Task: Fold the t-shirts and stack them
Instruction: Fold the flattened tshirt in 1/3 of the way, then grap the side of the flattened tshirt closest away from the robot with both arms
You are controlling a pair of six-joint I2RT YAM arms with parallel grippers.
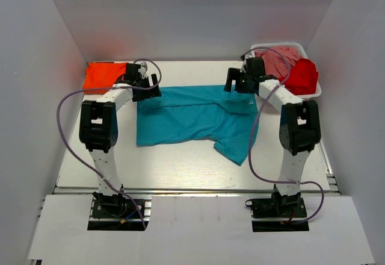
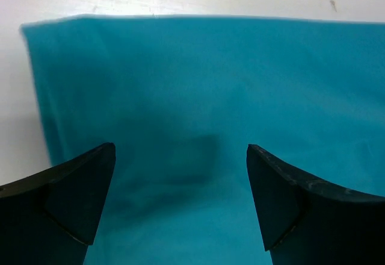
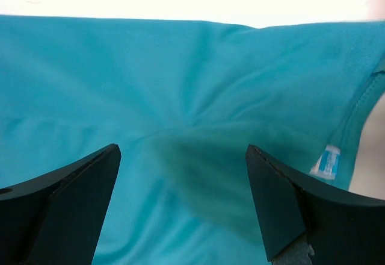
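A teal t-shirt [image 1: 192,115] lies spread across the middle of the table, one sleeve trailing toward the front right. My left gripper [image 1: 146,88] hovers open over its far left corner; the left wrist view shows teal cloth [image 2: 198,96] between the wide-apart fingers [image 2: 72,199], nothing pinched. My right gripper [image 1: 240,84] stands open over the far right edge near the collar; in the right wrist view the cloth [image 3: 180,90] is puckered and a small label [image 3: 326,159] shows. A folded orange t-shirt [image 1: 103,74] lies at the far left corner.
A white basket [image 1: 315,91] at the far right holds a red shirt [image 1: 302,75] and a pink one [image 1: 278,59]. White walls enclose the table on three sides. Purple cables loop from both arms.
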